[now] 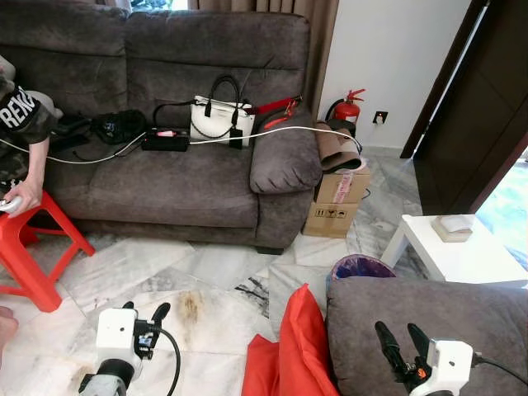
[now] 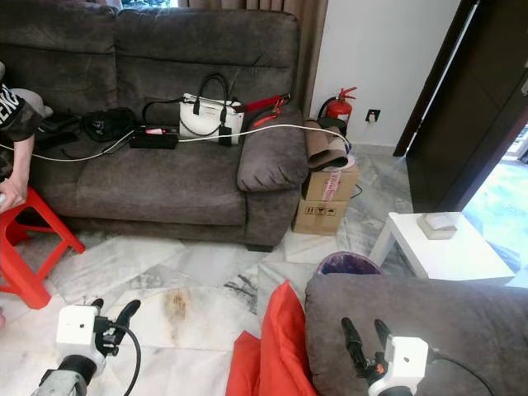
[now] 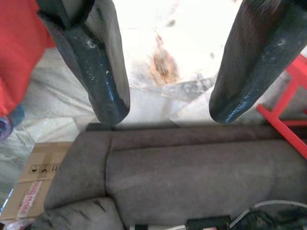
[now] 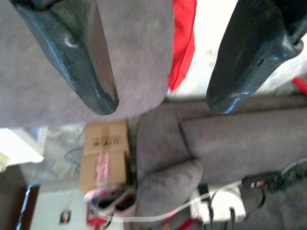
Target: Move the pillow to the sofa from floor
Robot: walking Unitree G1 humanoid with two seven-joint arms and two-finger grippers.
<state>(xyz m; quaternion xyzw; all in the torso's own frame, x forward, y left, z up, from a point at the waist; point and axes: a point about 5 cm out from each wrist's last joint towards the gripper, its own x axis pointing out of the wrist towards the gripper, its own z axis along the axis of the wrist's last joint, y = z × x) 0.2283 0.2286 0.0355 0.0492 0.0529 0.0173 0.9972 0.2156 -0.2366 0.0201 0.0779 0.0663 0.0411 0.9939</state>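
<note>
Your red pillow stands on the floor, leaning against the near sofa. It looks soft and light; pinch its upper edge. Both the left gripper and right gripper have fingers spread, empty.

- The marble floor carries a rust-coloured stain near its middle
- A red pillow lies on the floor, leaning against a grey armchair
- A grey sofa stands on the floor at the back; on its seat lie a white handbag, a black bag, a black power strip and a white cable
- A red stool stands at the left
- Cardboard boxes sit just beside the sofa's arm
- A purple bin stands between the armchair and a white surface, which bears a small pale block
</note>
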